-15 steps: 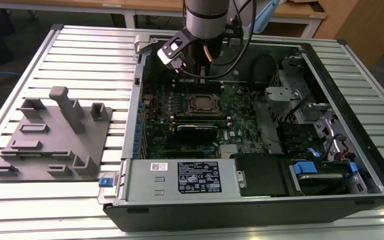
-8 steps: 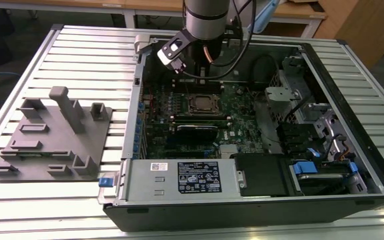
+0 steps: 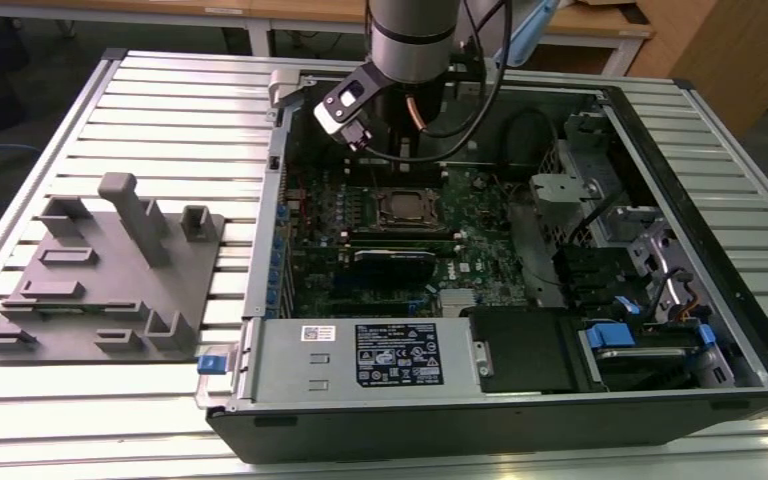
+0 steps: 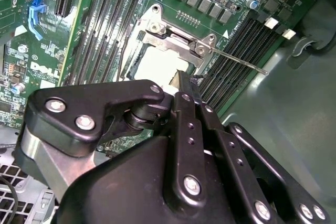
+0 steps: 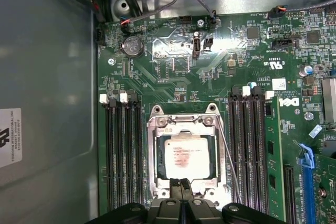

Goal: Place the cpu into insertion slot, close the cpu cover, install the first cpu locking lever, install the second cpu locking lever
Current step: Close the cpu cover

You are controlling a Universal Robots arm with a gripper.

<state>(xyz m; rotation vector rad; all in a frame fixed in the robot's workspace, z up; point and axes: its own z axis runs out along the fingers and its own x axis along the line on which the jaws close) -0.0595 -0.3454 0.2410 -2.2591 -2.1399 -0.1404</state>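
The cpu (image 5: 184,153) lies in the insertion slot (image 5: 159,169) on the green motherboard, its silvery top facing up. The cpu cover (image 5: 181,121) lies flat around it as a metal frame. A thin locking lever (image 5: 229,163) runs along one side of the socket and stands free at an angle; it shows as a bare rod (image 4: 241,61) in the second wrist view. My gripper (image 5: 181,186) hangs just above the socket's edge, its fingers (image 4: 182,80) shut with nothing between them. In the exterior view the cpu (image 3: 404,207) sits below the arm (image 3: 411,40).
The open computer case (image 3: 704,200) lies on a slatted metal table (image 3: 157,110). Black memory slots (image 5: 122,150) flank the socket on both sides. Cables (image 3: 518,120) hang near the arm. A grey fixture (image 3: 104,270) stands on the exterior view's left.
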